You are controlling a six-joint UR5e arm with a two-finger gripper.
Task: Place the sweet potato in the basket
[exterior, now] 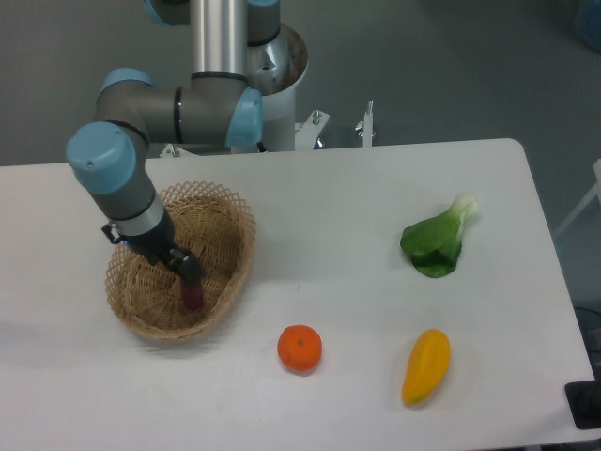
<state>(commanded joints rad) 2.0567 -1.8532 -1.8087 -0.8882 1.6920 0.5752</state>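
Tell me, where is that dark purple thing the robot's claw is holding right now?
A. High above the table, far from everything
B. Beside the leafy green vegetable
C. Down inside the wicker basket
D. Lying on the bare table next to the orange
C: the gripper reaches into the basket, and the sweet potato sits between its fingers, low within the basket's rim, far from the orange.
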